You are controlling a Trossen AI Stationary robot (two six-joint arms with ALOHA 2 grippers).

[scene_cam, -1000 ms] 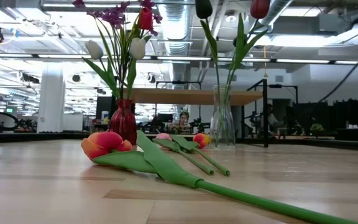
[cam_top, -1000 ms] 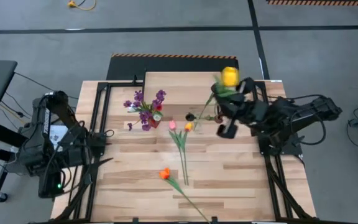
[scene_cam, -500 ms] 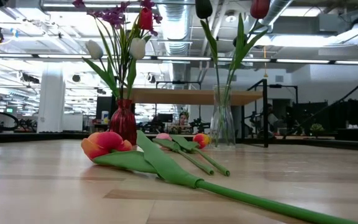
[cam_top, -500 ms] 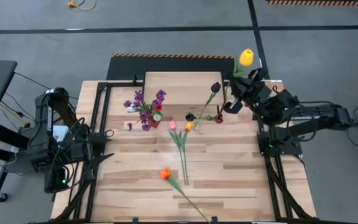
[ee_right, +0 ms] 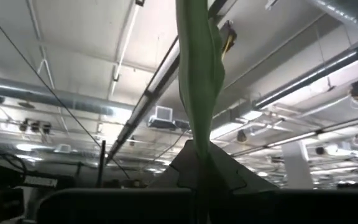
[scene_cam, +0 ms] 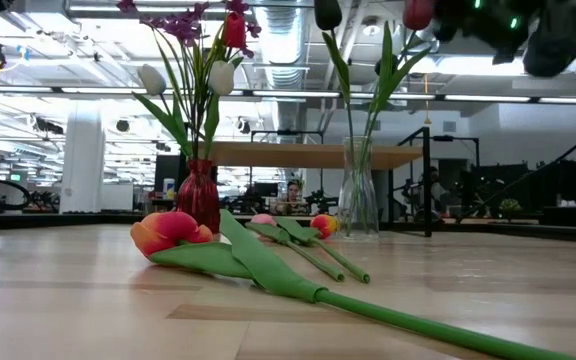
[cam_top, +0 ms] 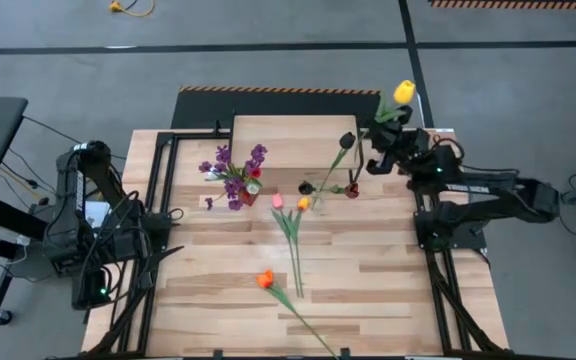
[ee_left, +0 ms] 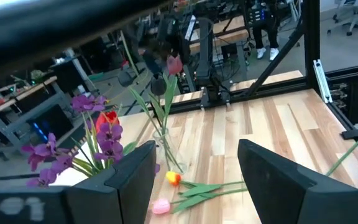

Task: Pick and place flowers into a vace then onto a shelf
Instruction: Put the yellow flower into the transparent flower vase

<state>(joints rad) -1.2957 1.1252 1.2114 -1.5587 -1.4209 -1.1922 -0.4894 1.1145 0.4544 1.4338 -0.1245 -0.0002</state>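
Observation:
My right gripper [cam_top: 383, 140] hangs over the table's far right corner, shut on a yellow tulip [cam_top: 403, 92]. Just to its left a clear glass vase [scene_cam: 358, 200] holds a dark maroon tulip [cam_top: 346, 140] and a red one [scene_cam: 418, 12]. A red vase [scene_cam: 198, 195] with purple sprigs [cam_top: 230, 165] stands at the shelf's [cam_top: 288, 140] near edge. Pink and orange-yellow tulips [cam_top: 290, 205] and an orange tulip [cam_top: 265, 280] lie flat on the table. At the left edge my left gripper [ee_left: 194, 180] is open, with nothing between its fingers. My right gripper pinches the yellow tulip's green stem [ee_right: 197, 134] between its two shut fingers, just under a broad leaf. The fingers slant upward. The tulip rises above them, its head [cam_top: 403, 92] uppermost, lifted clear of the table.
Black frame rails [cam_top: 163, 170] run along both sides of the plank tabletop, with the arm bases [cam_top: 448, 230] mounted on them. Bare planks [cam_top: 218, 260] lie at the near left. The orange tulip's long stem [scene_cam: 418, 320] reaches toward the near edge.
My right gripper has swung with the yellow tulip from above the glass vase toward the table's far right corner and has sunk; its arm now shows at the top of the low view. The tulip stays upright in the hold.

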